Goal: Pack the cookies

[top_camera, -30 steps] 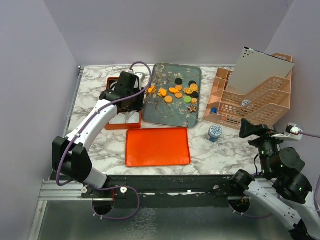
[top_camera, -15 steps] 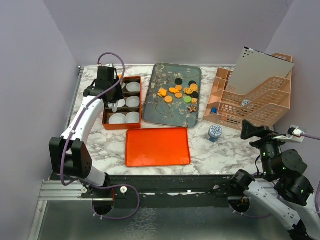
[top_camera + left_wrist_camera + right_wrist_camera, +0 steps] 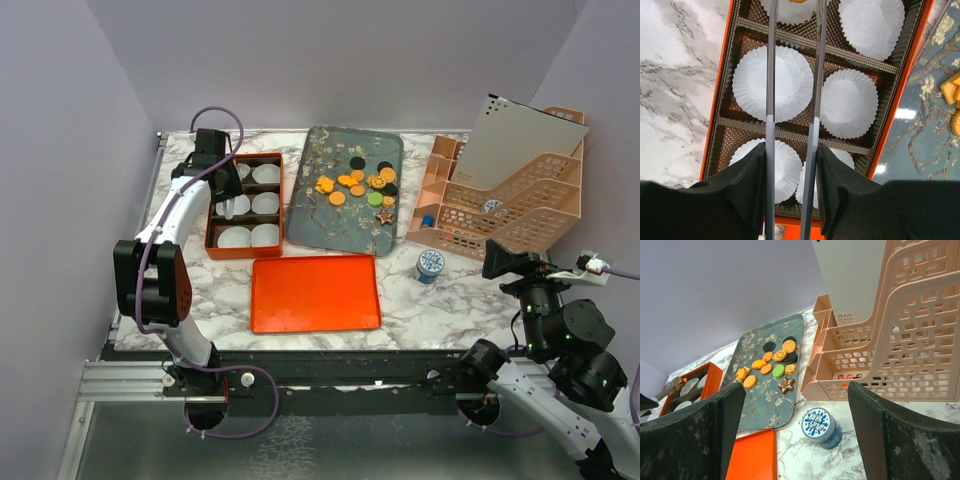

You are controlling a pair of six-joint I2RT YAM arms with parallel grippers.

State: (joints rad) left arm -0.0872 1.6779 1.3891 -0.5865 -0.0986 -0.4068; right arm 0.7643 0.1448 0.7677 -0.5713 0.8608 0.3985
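The cookies [image 3: 358,186] lie on a blue floral tray [image 3: 330,225]: mostly orange, a few black, one green, one brown star; the right wrist view shows these cookies [image 3: 771,366] too. My left gripper [image 3: 224,185] hangs over an orange box [image 3: 212,250] of white paper liners [image 3: 790,82]. It [image 3: 791,150] is shut on metal tongs [image 3: 770,75]. An orange bit [image 3: 798,1] shows at the tong tips by the frame's top edge; whether it is gripped I cannot tell. My right gripper [image 3: 796,410] stands open and empty at the near right.
An orange lid [image 3: 315,292] lies flat in front of the tray. A blue-and-white tin [image 3: 431,264] stands right of it. A peach file rack [image 3: 510,195] holding a grey board fills the back right. Purple walls close in the table.
My left gripper with the tongs has swung left, from the tray's left edge by the cookies to above the liner box. The right arm has not moved.
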